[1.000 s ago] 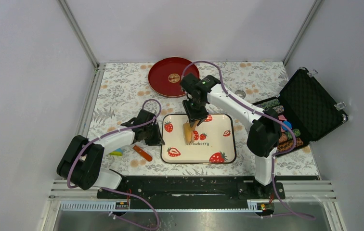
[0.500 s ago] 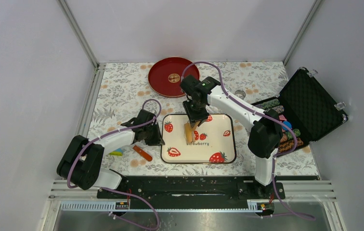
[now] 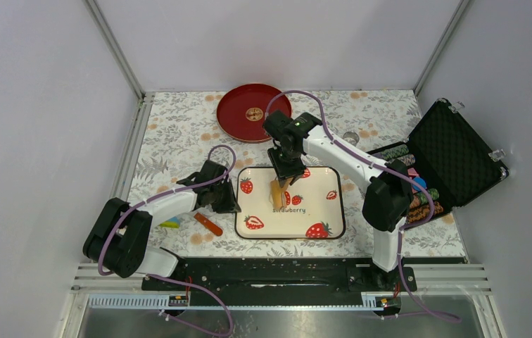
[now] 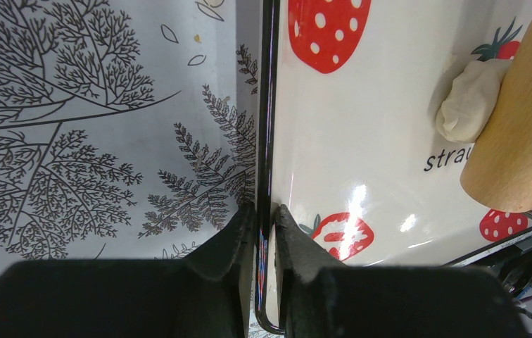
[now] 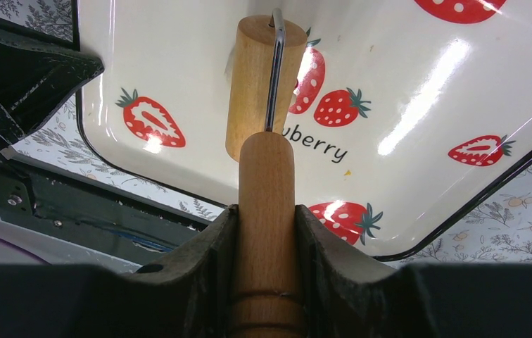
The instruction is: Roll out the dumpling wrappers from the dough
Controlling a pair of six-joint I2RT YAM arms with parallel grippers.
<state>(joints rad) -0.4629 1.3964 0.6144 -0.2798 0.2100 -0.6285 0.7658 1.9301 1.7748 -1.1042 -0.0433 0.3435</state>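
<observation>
Right gripper (image 5: 266, 213) is clamped on the roller handle (image 5: 267, 165), with the barrel (image 5: 257, 84) running straight out in line with it. The dough lump (image 4: 469, 105) sits on the tray (image 4: 362, 105), upper right of the left wrist view, touching the barrel's left side, so I'd guess it rolls sideways. Left gripper (image 4: 263, 224) pinches the tray rim.

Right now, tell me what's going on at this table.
The right tool grips a wooden rolling pin by its handle, with the barrel lying against a lump of pale dough on the strawberry tray. The left tool is closed on the tray's left rim, apparently steadying it. The dough is a thick lump, not yet a flat wrapper.
</observation>
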